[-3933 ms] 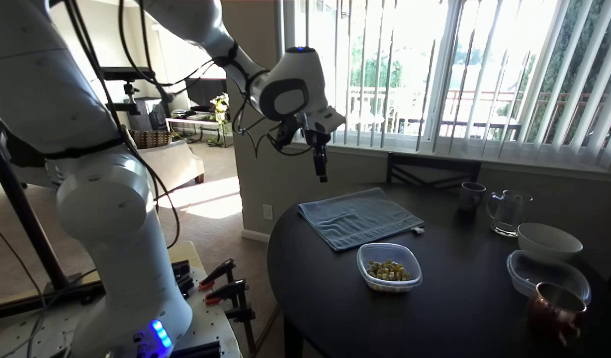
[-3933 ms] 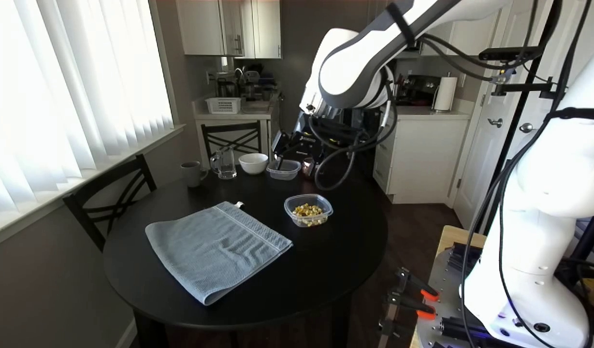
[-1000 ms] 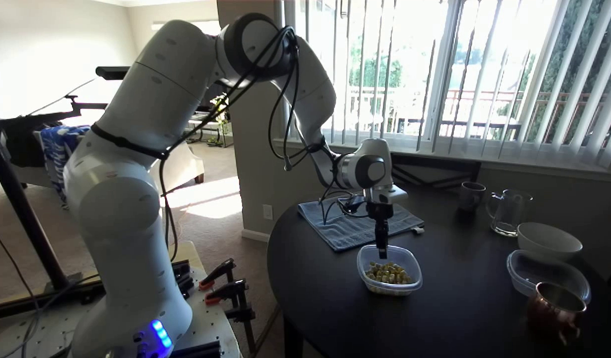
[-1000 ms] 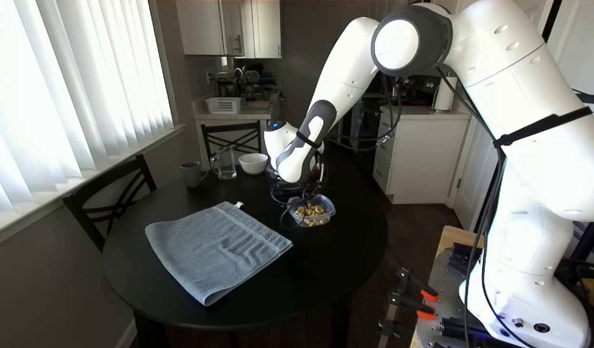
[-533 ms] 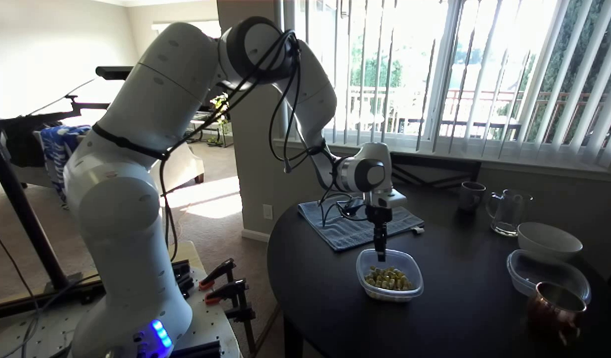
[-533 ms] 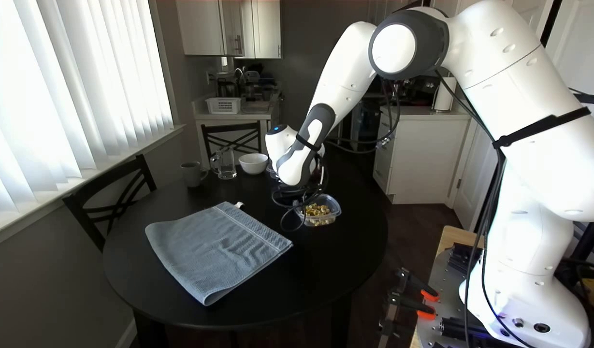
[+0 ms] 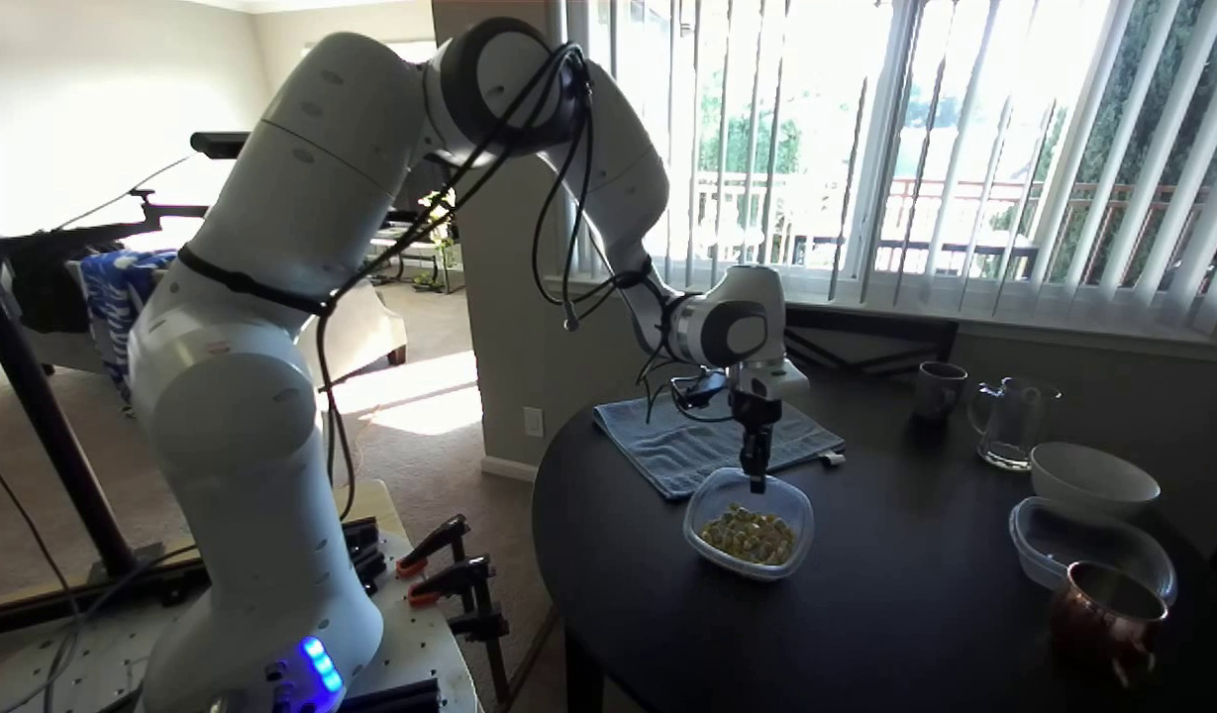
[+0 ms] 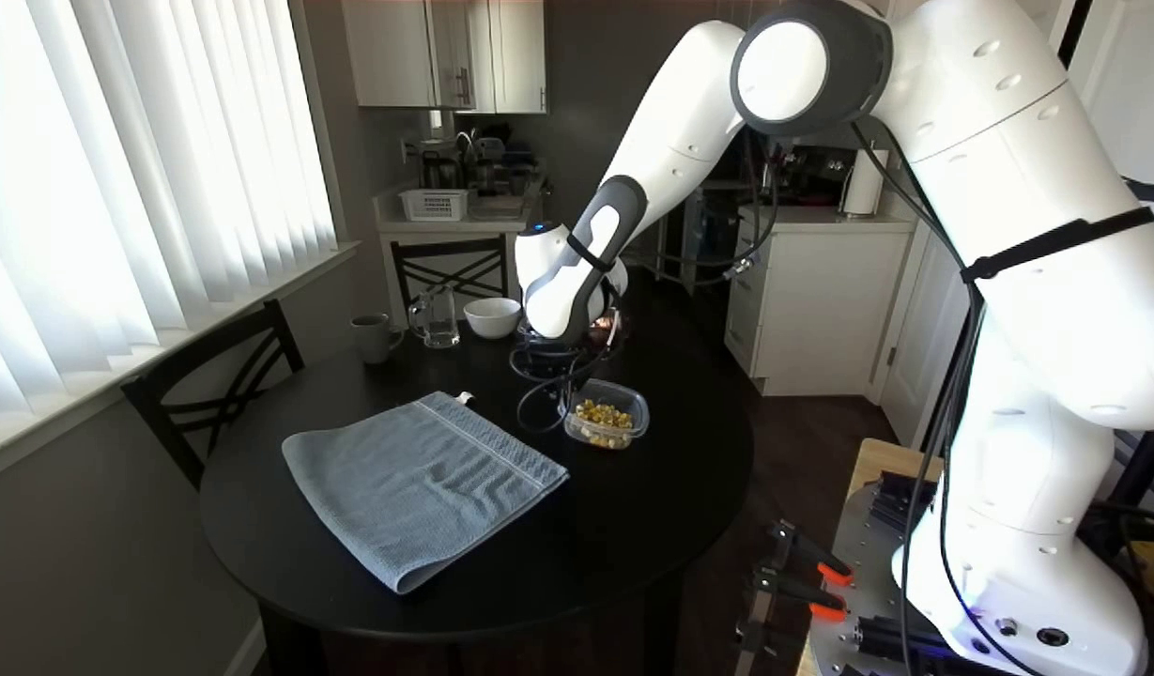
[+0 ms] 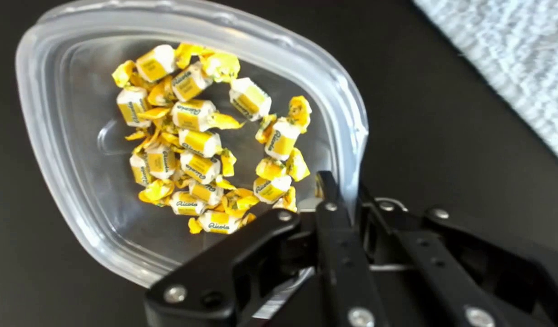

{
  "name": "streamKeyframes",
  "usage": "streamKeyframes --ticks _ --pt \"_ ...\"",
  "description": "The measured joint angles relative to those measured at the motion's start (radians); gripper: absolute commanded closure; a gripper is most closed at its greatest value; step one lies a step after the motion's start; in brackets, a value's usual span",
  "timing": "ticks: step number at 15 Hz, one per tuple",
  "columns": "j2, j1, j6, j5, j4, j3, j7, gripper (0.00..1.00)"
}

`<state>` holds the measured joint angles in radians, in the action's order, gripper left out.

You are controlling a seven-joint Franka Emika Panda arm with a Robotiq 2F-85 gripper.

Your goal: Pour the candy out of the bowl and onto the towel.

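Observation:
The translucent bowl (image 7: 719,495) hangs from or leans on my gripper (image 7: 757,483) near the front of the dark table. Its rim (image 9: 342,109) runs between my two black fingers in the wrist view, and they are shut on it, one finger (image 9: 326,184) inside the bowl. The bowl looks tilted; whether its base is fully off the table I cannot tell. The candy (image 9: 197,136), yellow and white wrapped pieces, lies inside it. Flat on the table, the blue-grey towel (image 8: 417,488) lies beside the bowl, showing in both exterior views, with nothing on it.
On the table also stand a larger white bowl (image 7: 1093,480), a clear container (image 7: 1093,550), a copper mug (image 7: 1108,624), a glass mug (image 7: 1014,426) and a dark mug (image 7: 937,391). Dark chairs (image 8: 224,376) stand around the table's edge.
My arm has come down from high up to the bowl, and the fingers have closed on its rim. Within the last half second the gripper rose slightly, and the bowl shifted and tipped with it.

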<state>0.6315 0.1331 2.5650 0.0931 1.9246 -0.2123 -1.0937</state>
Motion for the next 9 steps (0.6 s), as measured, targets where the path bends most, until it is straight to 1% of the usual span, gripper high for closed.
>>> streamKeyframes --ticks 5,9 --pt "-0.120 0.019 0.048 -0.016 0.045 0.047 0.000 0.98" --pt "-0.151 0.079 0.049 -0.016 0.059 0.077 -0.005 0.98"
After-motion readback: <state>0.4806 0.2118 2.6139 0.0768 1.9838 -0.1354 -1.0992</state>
